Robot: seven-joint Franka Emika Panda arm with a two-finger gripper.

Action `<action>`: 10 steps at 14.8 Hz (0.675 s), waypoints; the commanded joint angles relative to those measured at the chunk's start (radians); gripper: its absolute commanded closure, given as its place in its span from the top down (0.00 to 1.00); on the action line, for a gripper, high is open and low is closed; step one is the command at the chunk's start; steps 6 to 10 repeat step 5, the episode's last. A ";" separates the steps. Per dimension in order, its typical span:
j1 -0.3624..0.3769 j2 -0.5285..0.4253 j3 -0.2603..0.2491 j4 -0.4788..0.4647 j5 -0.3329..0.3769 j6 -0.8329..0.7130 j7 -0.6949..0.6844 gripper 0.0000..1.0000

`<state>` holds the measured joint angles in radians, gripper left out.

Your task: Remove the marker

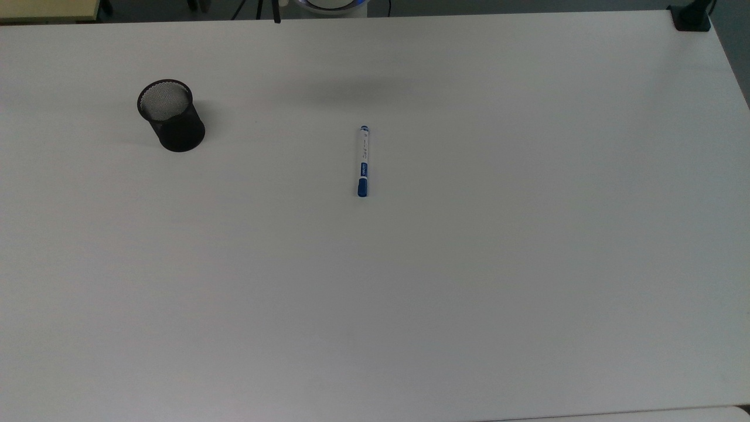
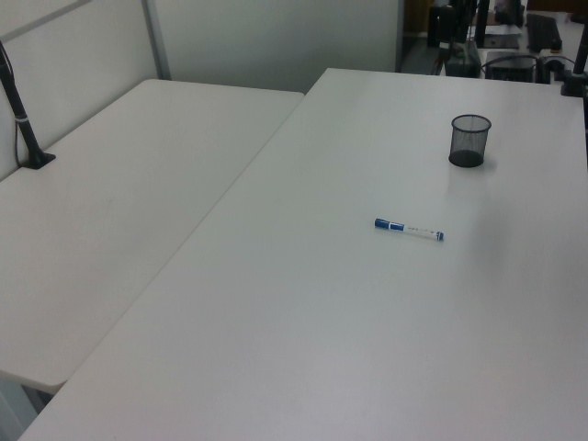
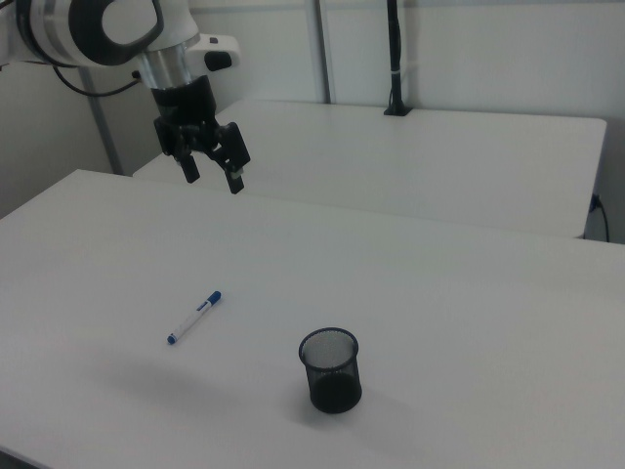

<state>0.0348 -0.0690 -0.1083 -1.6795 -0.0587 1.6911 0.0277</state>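
Marker: we saw the marker point(image 1: 362, 161) lying flat on the white table point(image 1: 469, 264), alone and well apart from the mesh cup point(image 1: 170, 115), which stood far off toward the top view's left.
Cup: it stood upright with nothing showing above its rim point(image 3: 329, 344), so we judged the marker was already out of it.
Gripper: the gripper point(image 3: 210, 171) hung high above the table in the right view, well clear of the marker, jaws spread and holding nothing.
Step in hand: we judged the removal done, with the arm drawn up and away.
Doing it well: we thought the arm should keep its height and stay clear of both things.
Risk: the round barrel could roll if nudged, so nothing should brush it.
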 commanded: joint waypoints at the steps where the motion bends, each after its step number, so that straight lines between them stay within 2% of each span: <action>1: -0.006 0.031 -0.004 0.037 0.010 0.009 -0.032 1.00; 10: -0.004 0.032 0.004 0.037 0.003 0.009 -0.028 1.00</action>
